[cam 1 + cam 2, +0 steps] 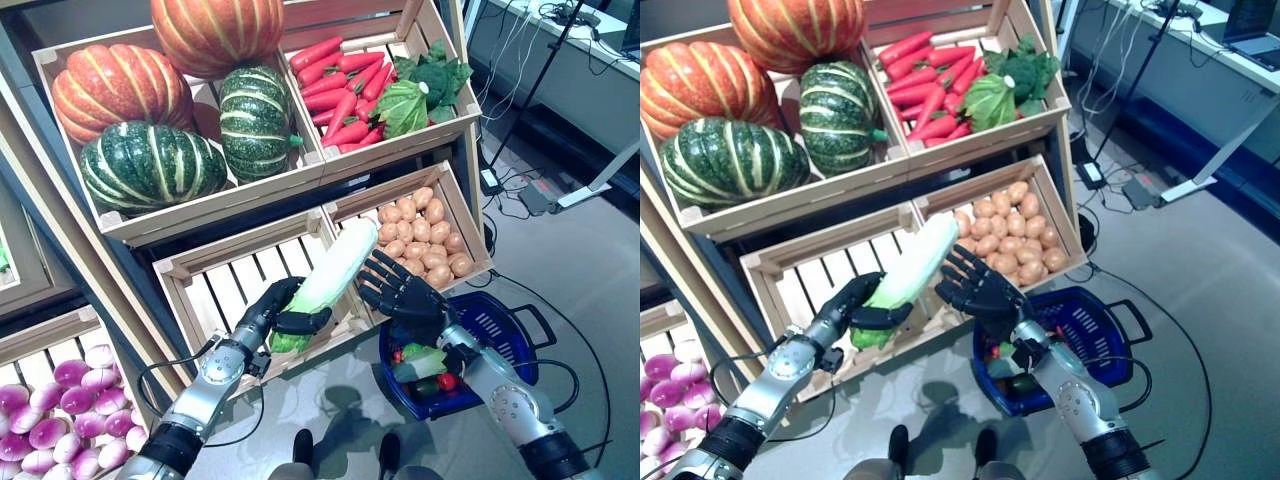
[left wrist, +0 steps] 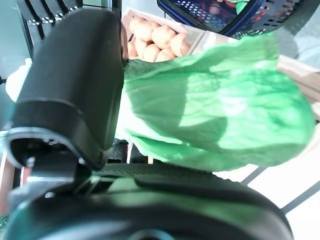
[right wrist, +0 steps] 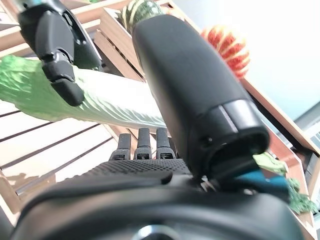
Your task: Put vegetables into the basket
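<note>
Two hands meet: left hand (image 1: 285, 312) clamps the cabbage (image 1: 328, 278); right hand (image 1: 400, 290), fingers spread, should grasp mid-stalk before the basket (image 1: 500, 325).

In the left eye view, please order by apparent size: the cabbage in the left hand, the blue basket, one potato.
1. Blue basket, partly hidden by the right hand.
2. Cabbage, close in size; nearer the camera, so unsure.
3. Potato.

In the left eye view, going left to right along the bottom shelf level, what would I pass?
Purple-white turnips → left hand holding the napa cabbage → open right hand → blue basket.
</note>
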Controlling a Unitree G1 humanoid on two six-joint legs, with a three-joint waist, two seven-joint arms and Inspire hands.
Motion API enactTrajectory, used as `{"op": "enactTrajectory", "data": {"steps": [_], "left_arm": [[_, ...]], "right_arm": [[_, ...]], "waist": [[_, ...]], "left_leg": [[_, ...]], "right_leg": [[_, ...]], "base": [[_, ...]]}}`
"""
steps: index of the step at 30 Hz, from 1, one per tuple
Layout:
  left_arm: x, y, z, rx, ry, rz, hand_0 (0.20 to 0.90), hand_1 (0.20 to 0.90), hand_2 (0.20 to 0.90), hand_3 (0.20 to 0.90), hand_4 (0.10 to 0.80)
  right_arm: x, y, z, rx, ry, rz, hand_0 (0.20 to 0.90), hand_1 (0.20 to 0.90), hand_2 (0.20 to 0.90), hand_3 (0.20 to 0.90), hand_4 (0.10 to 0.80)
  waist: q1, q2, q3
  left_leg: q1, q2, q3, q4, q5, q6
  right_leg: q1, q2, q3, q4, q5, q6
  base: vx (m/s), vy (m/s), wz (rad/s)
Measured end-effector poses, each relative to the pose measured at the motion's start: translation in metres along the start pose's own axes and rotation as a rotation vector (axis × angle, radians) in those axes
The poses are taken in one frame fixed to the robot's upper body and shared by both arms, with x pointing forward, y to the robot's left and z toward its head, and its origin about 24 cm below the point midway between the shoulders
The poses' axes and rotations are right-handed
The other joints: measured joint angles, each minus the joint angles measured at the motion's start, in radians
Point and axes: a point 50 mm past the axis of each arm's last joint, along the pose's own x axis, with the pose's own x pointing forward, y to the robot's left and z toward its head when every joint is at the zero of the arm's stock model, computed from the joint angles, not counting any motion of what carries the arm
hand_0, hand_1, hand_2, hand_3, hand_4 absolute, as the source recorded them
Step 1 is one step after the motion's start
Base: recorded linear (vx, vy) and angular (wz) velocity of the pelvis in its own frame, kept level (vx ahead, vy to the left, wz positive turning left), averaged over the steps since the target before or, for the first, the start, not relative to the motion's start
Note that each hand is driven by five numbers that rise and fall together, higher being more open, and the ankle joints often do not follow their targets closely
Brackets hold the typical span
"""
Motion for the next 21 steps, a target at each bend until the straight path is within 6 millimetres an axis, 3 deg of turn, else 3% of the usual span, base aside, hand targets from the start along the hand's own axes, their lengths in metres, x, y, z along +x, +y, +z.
{"op": "enactTrajectory", "data": {"steps": [10,21], "left_arm": [[0.000,-0.011,-0.006,0.005,0.025,0.075,0.300,0.300,0.300,0.300,0.400],[-0.006,-0.016,-0.015,-0.014,0.061,0.148,0.300,0.300,0.300,0.300,0.400]], "right_arm": [[0.009,0.008,-0.014,0.155,-0.038,-0.141,0.900,0.900,0.900,0.900,0.800],[0.008,0.002,-0.014,0.173,-0.069,-0.309,0.900,0.900,0.900,0.900,0.800]], "waist": [[0.000,-0.002,-0.045],[0.000,-0.010,-0.051]], "left_leg": [[0.001,0.000,0.003,0.000,-0.002,0.003],[0.001,0.000,0.011,0.000,-0.002,0.003]], "right_leg": [[0.000,-0.003,0.003,0.000,0.000,0.001],[-0.001,-0.003,0.004,0.000,0.001,0.002]], "base": [[0.008,0.000,0.00],[0.000,0.000,0.00]]}}
